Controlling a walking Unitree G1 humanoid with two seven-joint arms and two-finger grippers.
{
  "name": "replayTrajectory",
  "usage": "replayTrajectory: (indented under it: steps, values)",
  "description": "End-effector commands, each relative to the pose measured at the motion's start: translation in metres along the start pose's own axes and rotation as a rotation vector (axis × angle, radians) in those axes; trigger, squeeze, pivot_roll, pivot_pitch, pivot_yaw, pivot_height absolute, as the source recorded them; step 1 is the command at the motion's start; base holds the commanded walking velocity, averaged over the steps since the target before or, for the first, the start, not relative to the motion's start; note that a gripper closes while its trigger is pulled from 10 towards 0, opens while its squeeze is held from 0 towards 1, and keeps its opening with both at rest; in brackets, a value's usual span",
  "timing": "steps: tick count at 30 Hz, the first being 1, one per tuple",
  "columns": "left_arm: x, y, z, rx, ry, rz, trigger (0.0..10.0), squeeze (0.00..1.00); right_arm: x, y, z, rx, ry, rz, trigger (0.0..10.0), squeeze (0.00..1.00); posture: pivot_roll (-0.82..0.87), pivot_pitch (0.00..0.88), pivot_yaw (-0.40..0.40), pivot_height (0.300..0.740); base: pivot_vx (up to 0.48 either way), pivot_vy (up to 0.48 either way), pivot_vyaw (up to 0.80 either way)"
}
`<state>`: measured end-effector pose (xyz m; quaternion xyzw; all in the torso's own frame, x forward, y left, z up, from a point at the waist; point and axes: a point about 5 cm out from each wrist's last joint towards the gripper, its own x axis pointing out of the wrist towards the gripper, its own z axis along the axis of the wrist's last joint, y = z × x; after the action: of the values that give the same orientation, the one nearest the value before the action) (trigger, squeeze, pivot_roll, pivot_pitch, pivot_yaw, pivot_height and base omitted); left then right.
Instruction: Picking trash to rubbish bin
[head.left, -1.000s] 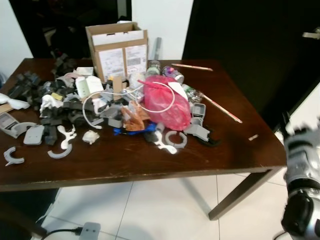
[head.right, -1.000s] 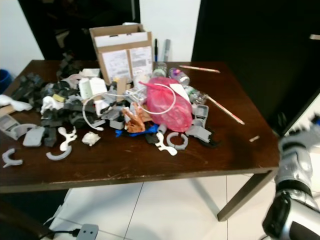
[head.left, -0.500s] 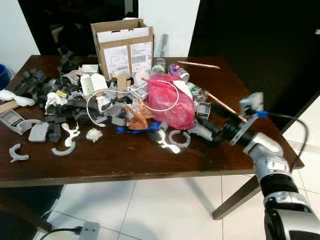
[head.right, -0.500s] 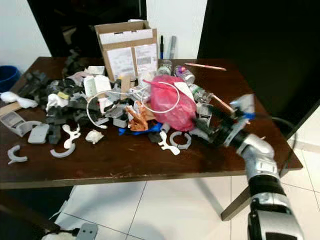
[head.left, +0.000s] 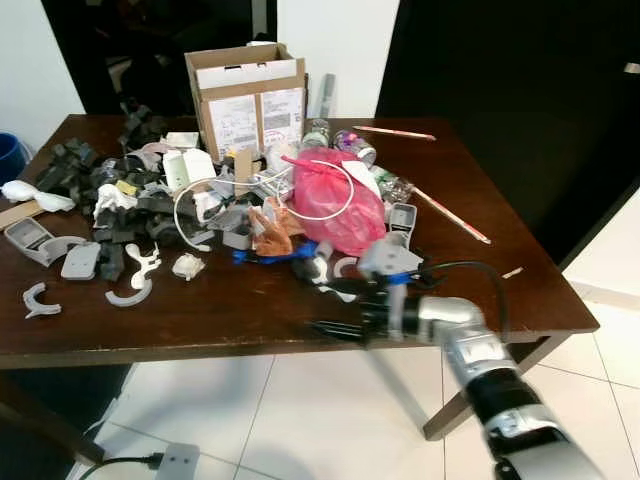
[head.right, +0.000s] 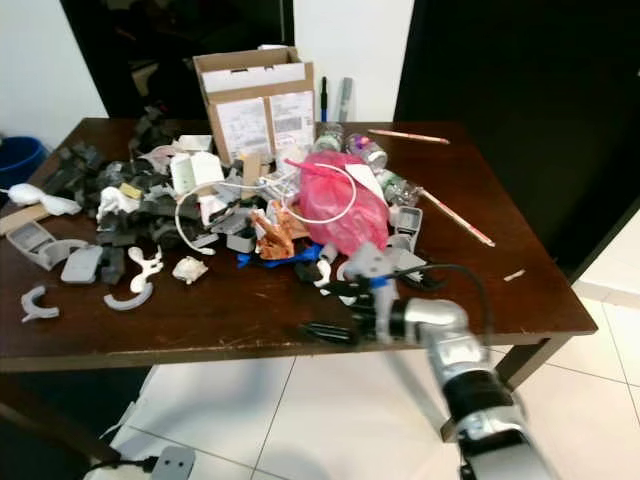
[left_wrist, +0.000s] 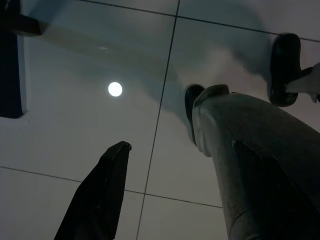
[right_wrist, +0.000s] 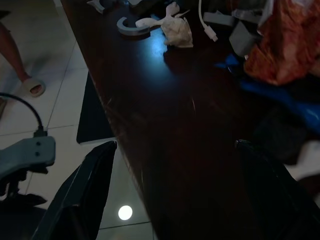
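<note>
We hold our right gripper (head.left: 325, 328) wide open and empty at lower centre, over the table (head.left: 480, 270) edge, with the pink bag (head.left: 333, 205) and surrounding trash all unpicked at frame centre.

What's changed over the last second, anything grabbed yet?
The right gripper has swung from the table's right end across to its front edge, jaws open, holding nothing. The pink bag, cardboard box and the clutter on the table lie as before.
</note>
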<state>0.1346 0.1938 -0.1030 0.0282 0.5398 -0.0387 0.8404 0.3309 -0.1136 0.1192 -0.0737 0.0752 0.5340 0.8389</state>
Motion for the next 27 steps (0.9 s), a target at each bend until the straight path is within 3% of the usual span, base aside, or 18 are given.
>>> replayTrajectory:
  steps: [1, 7, 16, 27]
  values:
    - [-0.001, -0.004, -0.015, 0.004, 0.057, -0.015, 10.0, 0.00, 0.012, -0.001, 0.003, -0.031, 0.020, -0.066, 10.0, 0.00, 0.07, 0.093, -0.033, 0.740, 0.000, 0.000, 0.00]
    - [-0.001, -0.007, -0.014, 0.002, 0.056, -0.018, 10.0, 0.00, 0.031, 0.003, -0.004, -0.034, 0.107, -0.137, 10.0, 0.00, 0.07, 0.092, -0.038, 0.740, 0.000, 0.000, 0.00]
    - [0.000, -0.008, -0.013, -0.005, 0.054, -0.018, 10.0, 0.00, 0.045, 0.005, -0.012, 0.007, 0.188, -0.193, 10.0, 0.00, 0.08, 0.089, -0.044, 0.740, 0.000, 0.000, 0.00]
    - [-0.001, -0.006, -0.018, -0.012, 0.063, -0.014, 10.0, 0.00, 0.042, -0.011, -0.010, 0.060, 0.205, -0.348, 10.0, 0.00, 0.07, 0.090, -0.047, 0.740, 0.000, 0.000, 0.00]
